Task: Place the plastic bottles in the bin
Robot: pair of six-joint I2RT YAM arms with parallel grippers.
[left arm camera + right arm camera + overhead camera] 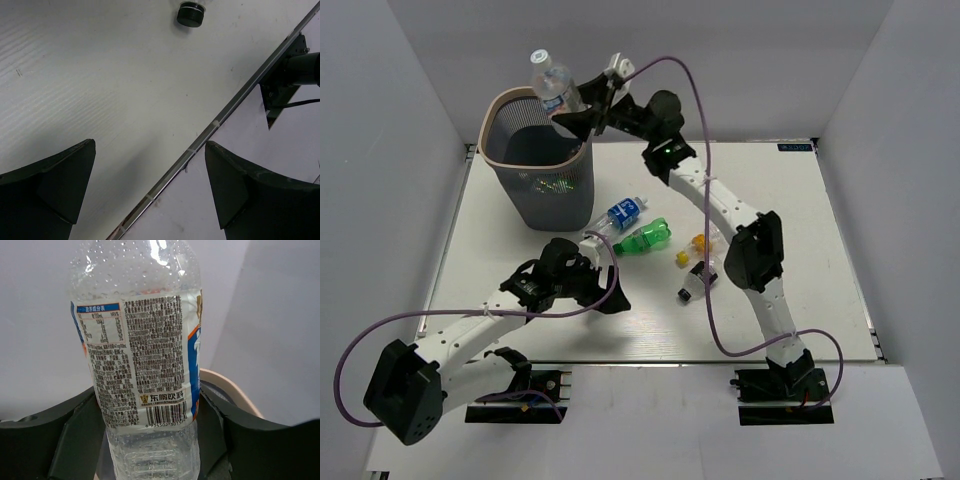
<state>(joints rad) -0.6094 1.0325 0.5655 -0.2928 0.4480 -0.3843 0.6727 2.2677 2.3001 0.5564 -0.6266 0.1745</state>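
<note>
One overhead, two wrist close-ups, overlap unclear.

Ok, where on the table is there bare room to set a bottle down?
Bare: the wide strip between the right arm and the right edge of the table, and the patch between the bin and the left arm. Crowded: the centre, where the blue-labelled bottle, green bottle and black-capped bottle lie close together.

Right wrist view: clear bottle (142,365) loses cap and base to frame edges; lower sides hidden by right gripper (150,432). Of the bin (227,387) only a sliver of rim shows. Left wrist view: black-capped bottle (190,13) cut at top edge, body unseen. Top view: bin contents unreadable through mesh; yellow bits (698,241) too small to name.
</note>
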